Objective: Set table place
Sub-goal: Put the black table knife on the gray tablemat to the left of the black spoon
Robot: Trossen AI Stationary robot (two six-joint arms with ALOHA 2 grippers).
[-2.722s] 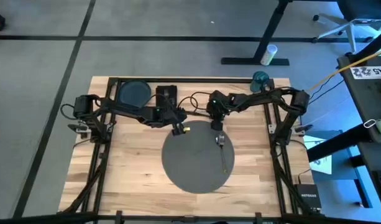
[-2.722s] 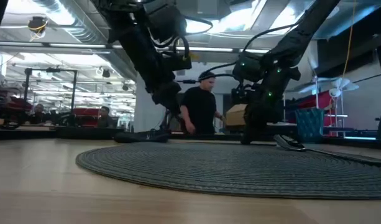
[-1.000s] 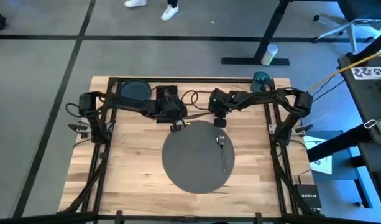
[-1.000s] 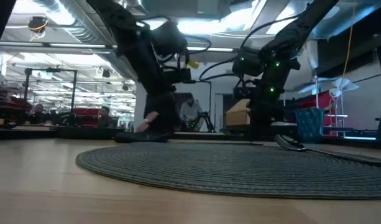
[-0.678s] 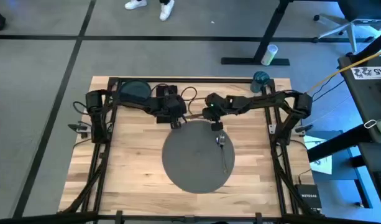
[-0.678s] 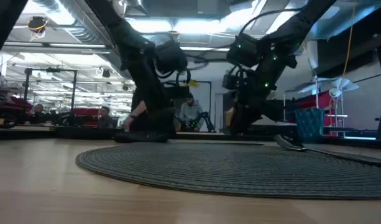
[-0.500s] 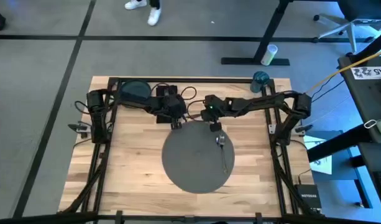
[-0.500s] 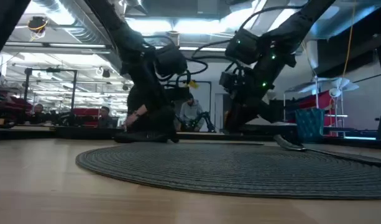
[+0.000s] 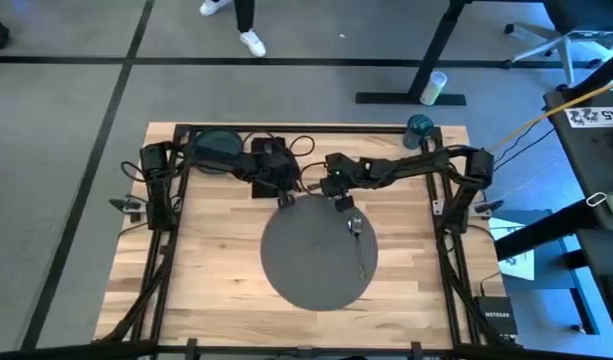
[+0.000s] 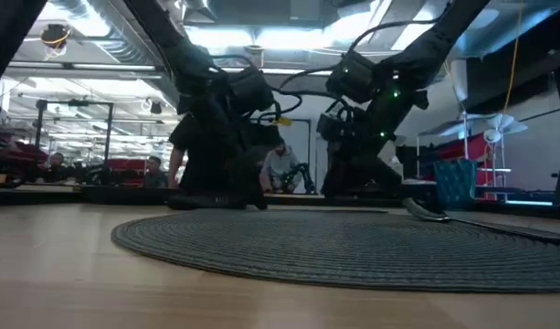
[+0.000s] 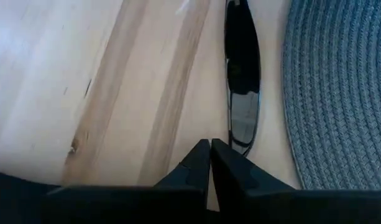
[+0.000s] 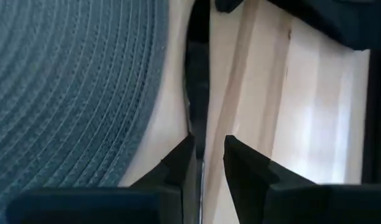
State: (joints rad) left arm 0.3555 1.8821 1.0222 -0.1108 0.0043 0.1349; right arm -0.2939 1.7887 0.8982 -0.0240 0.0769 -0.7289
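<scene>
High view shows both grippers crowded at the far edge of the round dark-grey placemat [image 9: 317, 251], which lies in the middle of the table [image 9: 216, 270] with a spoon [image 9: 357, 240] already resting on its right part; a dark plate [image 9: 215, 148] and a black napkin [image 9: 269, 150] wait at the far left corner. Between the two grippers a slim dark utensil [image 11: 241, 81], likely a knife, lies flat on the wood just beside the mat's rim. The left gripper [image 11: 210, 160] hangs close over one end of it with its fingers pressed together, holding nothing. The right gripper [image 12: 206, 158] hovers over the same utensil [image 12: 197, 93] with its fingers slightly parted, straddling the thin blade but not yet clamped on it. The risks, as I judge them: the arms are so near each other that either could strike the other, and a flat, thin piece hugging the wood may slip from the pads or be nudged under the mat's edge if the descent is off-line.
</scene>
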